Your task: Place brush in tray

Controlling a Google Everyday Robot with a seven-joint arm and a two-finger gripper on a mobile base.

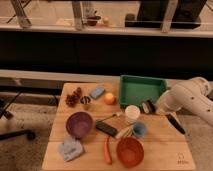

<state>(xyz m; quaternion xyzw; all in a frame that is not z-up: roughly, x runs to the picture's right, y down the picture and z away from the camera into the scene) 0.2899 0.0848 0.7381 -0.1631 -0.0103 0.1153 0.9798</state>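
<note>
The green tray point(141, 91) sits at the back right of the wooden table. My gripper point(152, 107) is at the end of the white arm point(190, 100), just off the tray's front right corner. It is shut on the brush. The brush's round pale head point(147, 106) points toward the tray, and its slim black handle point(175, 123) trails down to the right above the table. The arm hides the grip itself.
A white cup point(132, 114) and a blue cup point(139, 130) stand in front of the tray. A purple bowl point(79, 124), an orange bowl point(130, 151), a flat black bar point(106, 128), a carrot-like stick point(107, 148), an orange fruit point(109, 98) and a cloth point(71, 148) lie to the left.
</note>
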